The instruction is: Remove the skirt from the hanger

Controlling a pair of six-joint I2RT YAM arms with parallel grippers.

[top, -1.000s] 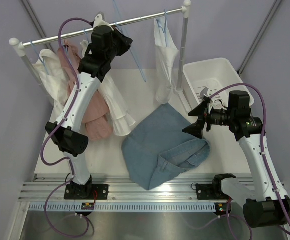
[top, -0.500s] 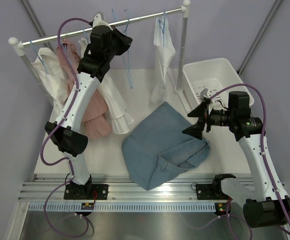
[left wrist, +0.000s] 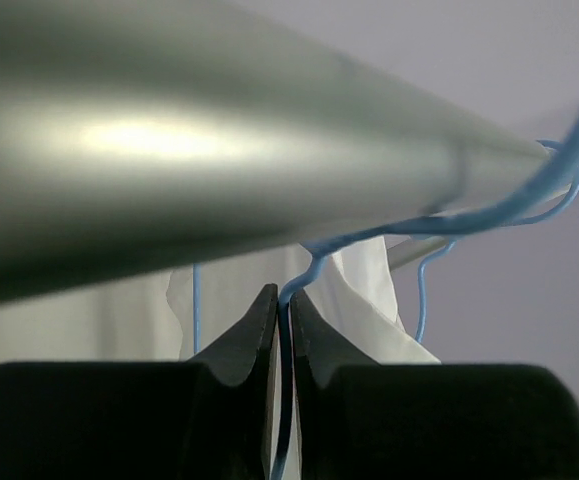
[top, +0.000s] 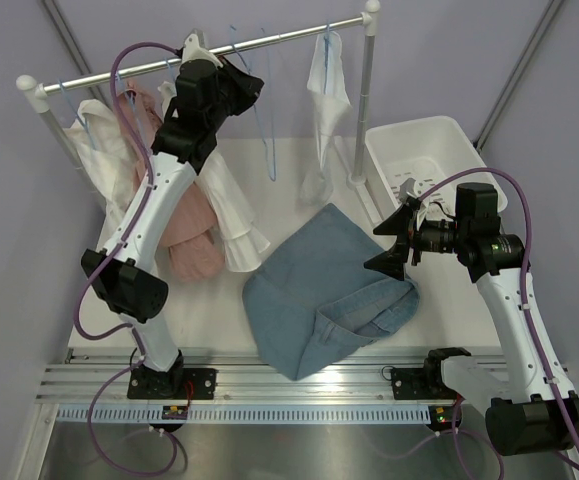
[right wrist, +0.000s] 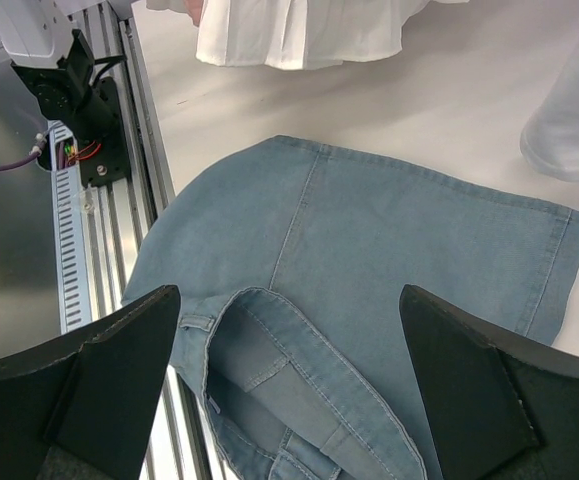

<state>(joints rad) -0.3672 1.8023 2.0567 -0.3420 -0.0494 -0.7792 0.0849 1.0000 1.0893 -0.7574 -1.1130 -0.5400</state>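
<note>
Far L in the top view, the silver rail (top: 119, 72) ran across the back, rising toward 2 o'clock. A white top (top: 97, 150) hung at its L end, close to the wall, w/ little room on that side. Next came a pink dress (top: 191, 235) and a white frilly skirt (top: 237, 225). They hung side by side and touched, w/ their bottom edges over the table (top: 289, 200).

The left gripper (top: 247, 85) was up at the rail, at 12 o'clock of the pink dress. In the wrist view its fingers (left wrist: 249, 340) were almost closed and pinched the thin wire of the blue hanger (left wrist: 299, 275), just under the rail. Bare table showed at 6 o'clock of the hanger, between the frilly skirt and another white top (top: 326, 100) that hung by the R post (top: 367, 90).

The denim skirt (top: 314, 290) lay flat on the table, about mid, at 5 o'clock of the hanger and well apart from it. Its near corner went past the table's front edge and over the metal track (top: 269, 385). Its waist end lay open at the 4 o'clock side.

The right gripper (top: 389, 240) hung over the denim skirt's R edge, at 3 o'clock of it. Its fingers stood wide apart and held nothing. A white basket (top: 439, 140) sat at 12 o'clock of that gripper, near the R post, w/ a strip of bare table between it and the denim.
</note>
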